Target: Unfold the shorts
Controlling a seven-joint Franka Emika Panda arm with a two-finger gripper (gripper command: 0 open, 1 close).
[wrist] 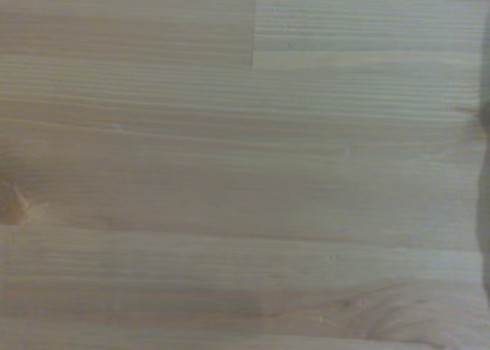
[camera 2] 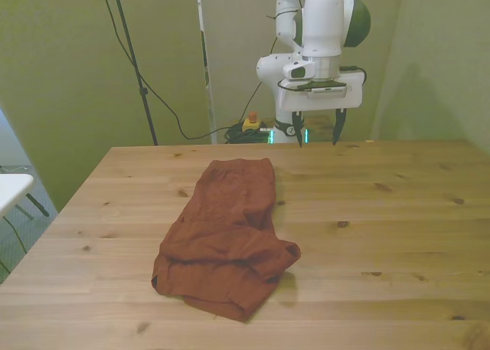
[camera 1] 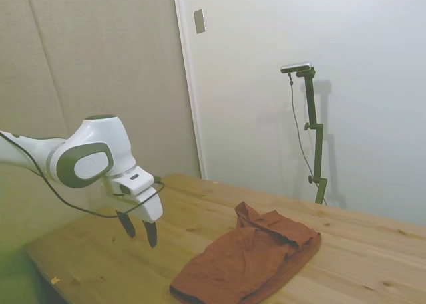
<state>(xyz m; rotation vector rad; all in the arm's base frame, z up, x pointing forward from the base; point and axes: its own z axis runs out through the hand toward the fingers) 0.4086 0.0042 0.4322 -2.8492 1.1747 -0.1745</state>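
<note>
The wooden table carries the shorts, which lie folded over on themselves near its middle, the doubled, bunched end toward the camera in the front view. They look light, limp and non-slippery; a judged hold is the loose top-layer edge. The gripper hovers well apart above bare wood, fingers spread and empty.

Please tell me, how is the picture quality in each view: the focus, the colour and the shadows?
Side view: soft and pale, with a greenish tint at its left edge; the shorts are clear enough. Front view: sharpest, walls tinted yellow-green, the shorts cast a faint shadow on the table. Wrist view: blurred, only wood grain visible.
</note>
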